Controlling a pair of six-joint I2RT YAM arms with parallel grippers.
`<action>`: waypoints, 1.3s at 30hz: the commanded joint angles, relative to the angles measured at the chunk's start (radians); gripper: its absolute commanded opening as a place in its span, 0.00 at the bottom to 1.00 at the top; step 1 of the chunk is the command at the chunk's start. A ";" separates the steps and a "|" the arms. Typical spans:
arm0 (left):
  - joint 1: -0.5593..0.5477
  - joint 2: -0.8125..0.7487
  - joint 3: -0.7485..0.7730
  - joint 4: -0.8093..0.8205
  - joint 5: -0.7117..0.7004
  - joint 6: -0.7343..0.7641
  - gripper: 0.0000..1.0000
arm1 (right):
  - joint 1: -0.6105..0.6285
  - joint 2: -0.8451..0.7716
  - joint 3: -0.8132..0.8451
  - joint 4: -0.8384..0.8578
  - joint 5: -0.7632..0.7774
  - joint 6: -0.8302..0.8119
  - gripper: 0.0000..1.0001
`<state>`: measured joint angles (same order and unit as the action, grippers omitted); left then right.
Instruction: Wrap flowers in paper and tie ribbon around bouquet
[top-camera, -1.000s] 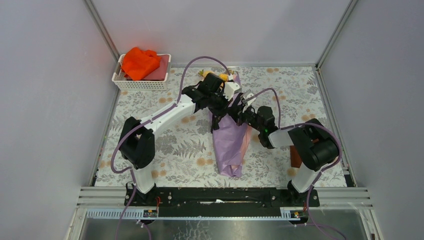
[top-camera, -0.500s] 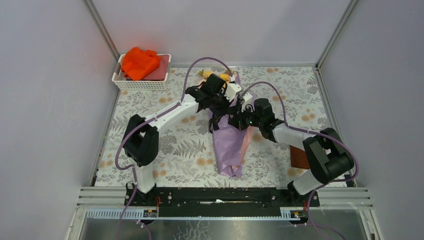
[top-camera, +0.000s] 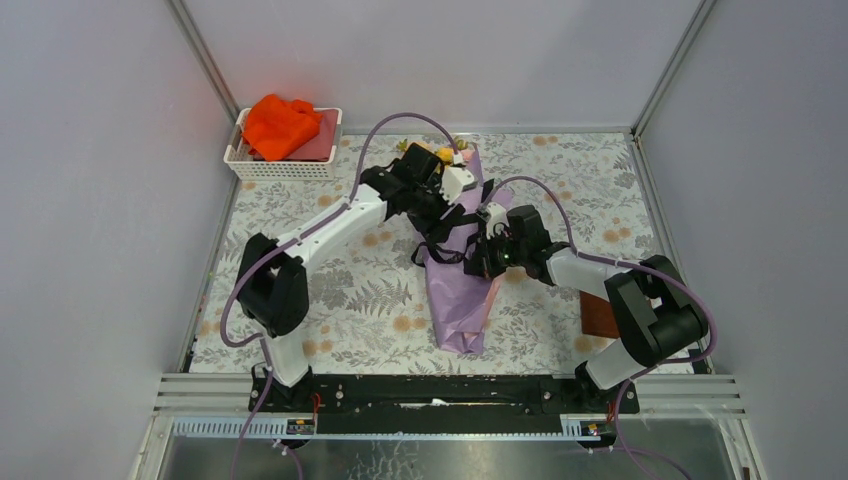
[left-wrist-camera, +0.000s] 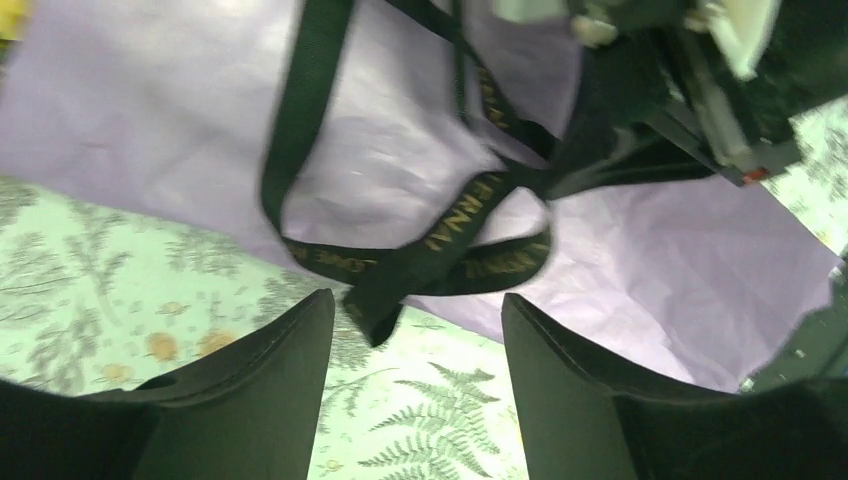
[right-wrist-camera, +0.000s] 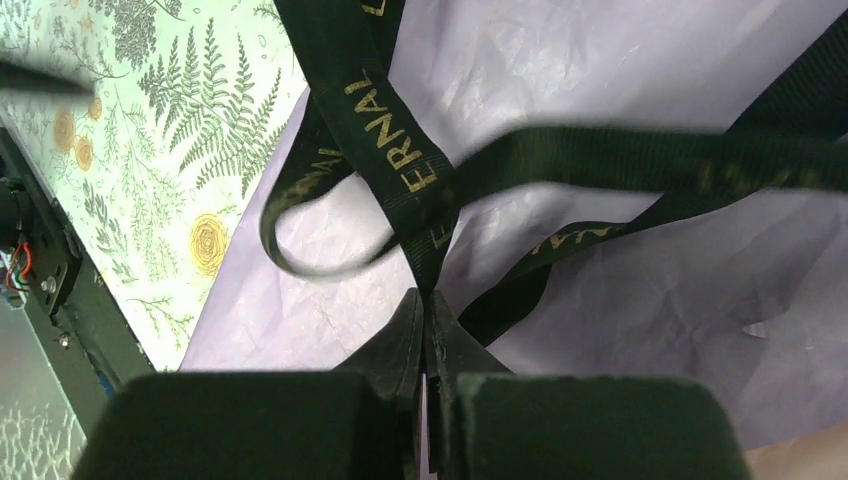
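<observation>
paper (left-wrist-camera: 150, 120): thin, matt lavender, crinkled | ribbon (right-wrist-camera: 395, 150): black woven fabric, faint sheen, gold printed lettering | table cover (top-camera: 610, 180): smooth fern-printed sheet | basket (top-camera: 285, 168): white plastic lattice | cloth (top-camera: 275, 125): orange, soft, matt

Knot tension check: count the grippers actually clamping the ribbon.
1: the right gripper, jaws shut on the ribbon over the bouquet. The left gripper hangs beside it, jaws open astride a ribbon end, holding nothing. Neither is hidden.
</observation>
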<state>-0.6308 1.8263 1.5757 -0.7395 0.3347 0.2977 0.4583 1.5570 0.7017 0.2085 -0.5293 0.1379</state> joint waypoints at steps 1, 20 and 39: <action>0.055 0.008 0.006 0.127 -0.151 -0.039 0.68 | -0.006 -0.004 0.019 -0.010 -0.036 0.000 0.00; 0.046 0.223 0.058 0.139 -0.271 0.001 0.14 | -0.017 -0.002 0.083 -0.112 -0.052 -0.037 0.00; 0.321 0.051 -0.086 0.260 -0.305 -0.048 0.00 | -0.130 -0.059 0.190 -0.577 -0.091 -0.027 0.00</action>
<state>-0.3710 1.9118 1.5379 -0.5430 0.0483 0.2630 0.3531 1.5482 0.8352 -0.2169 -0.5728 0.1299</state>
